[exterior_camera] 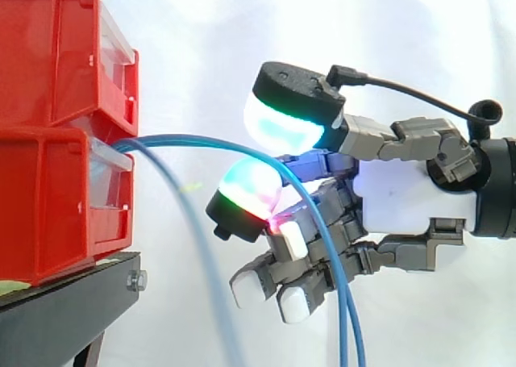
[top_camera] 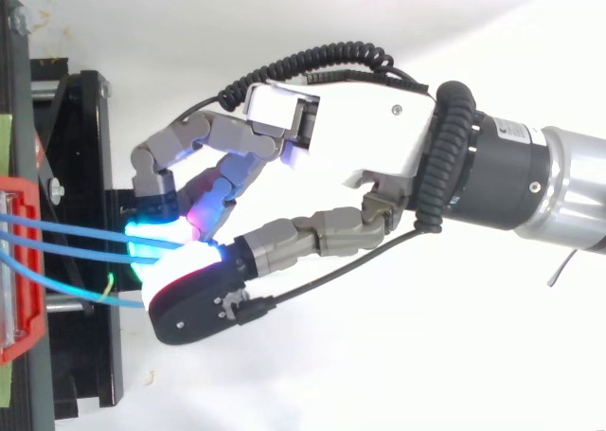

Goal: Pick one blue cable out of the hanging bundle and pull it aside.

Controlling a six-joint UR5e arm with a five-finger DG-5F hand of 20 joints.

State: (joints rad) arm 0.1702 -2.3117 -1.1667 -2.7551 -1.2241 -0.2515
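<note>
Red bins (exterior_camera: 56,125) on black stand (exterior_camera: 72,302) wall off left. Blue cables (exterior_camera: 234,145) arc right from bins: two drop through hand (exterior_camera: 403,193), fingers curled round them; one hangs just right of bins. Room free between, also above arc.

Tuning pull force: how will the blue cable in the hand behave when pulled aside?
Probably floppy: the blue cable arcs out of the red bins and droops straight down past the hand. Likely light, being thin. It may slip through the curled fingers, since its jacket looks smooth; neighbouring strands could drag along.
</note>
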